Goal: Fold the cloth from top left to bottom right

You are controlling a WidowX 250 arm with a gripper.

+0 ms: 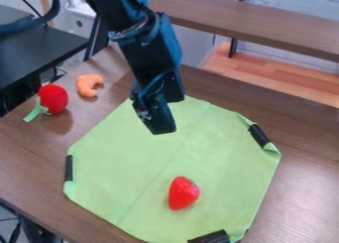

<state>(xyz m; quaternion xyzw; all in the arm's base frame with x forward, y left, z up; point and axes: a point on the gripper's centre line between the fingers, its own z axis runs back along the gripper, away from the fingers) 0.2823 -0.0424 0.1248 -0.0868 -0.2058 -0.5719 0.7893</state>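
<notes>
Black claw [159, 128] hangs over green cloth [126, 162]

The cloth lies spread on the brown desk [301, 197]. I can't tell how open the claw is, but it holds nothing. A red strawberry [183, 193] sits on the cloth. A red toy [53, 98] and an orange toy [88, 85] lie near its top left.
</notes>
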